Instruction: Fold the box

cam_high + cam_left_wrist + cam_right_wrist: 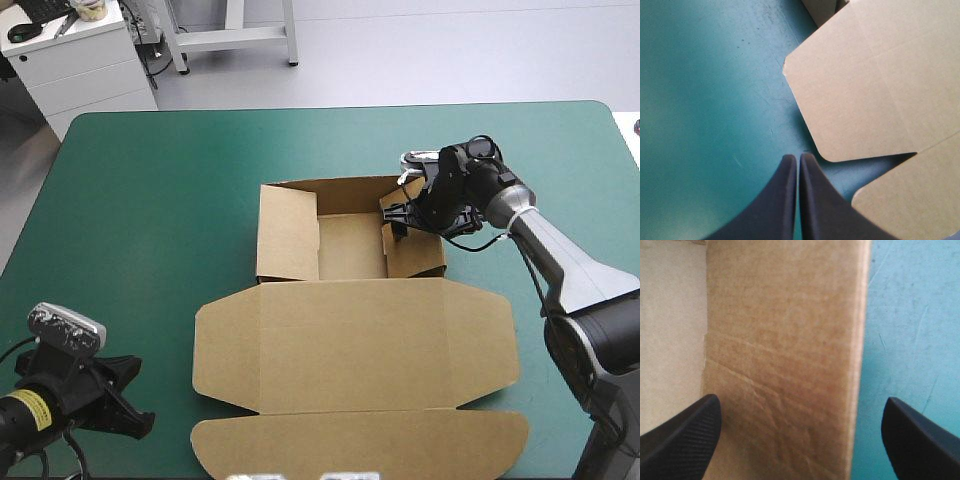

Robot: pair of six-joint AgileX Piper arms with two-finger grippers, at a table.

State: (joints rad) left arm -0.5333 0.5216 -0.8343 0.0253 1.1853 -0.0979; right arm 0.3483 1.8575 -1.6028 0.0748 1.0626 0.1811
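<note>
The brown box [355,345] lies mid-table with its lid flat toward the near edge and a rounded front flap [360,445]. At the back it forms a shallow tray: the left wall [287,235] leans up and the right wall [418,250] is partly raised. My right gripper [393,222] is open and straddles that right wall [785,355], one fingertip [685,435] inside the tray and the other over the cover. My left gripper [135,400] is shut [798,161], high over the cover near the front left corner. The lid's rounded corner [865,90] lies just ahead of it.
Bare teal-green cover [130,220] stretches left of the box and along the far edge [330,140]. On the right, the right arm [560,260] reaches in over the table. A narrow strip of cover [875,165] shows between the lid and the front flap.
</note>
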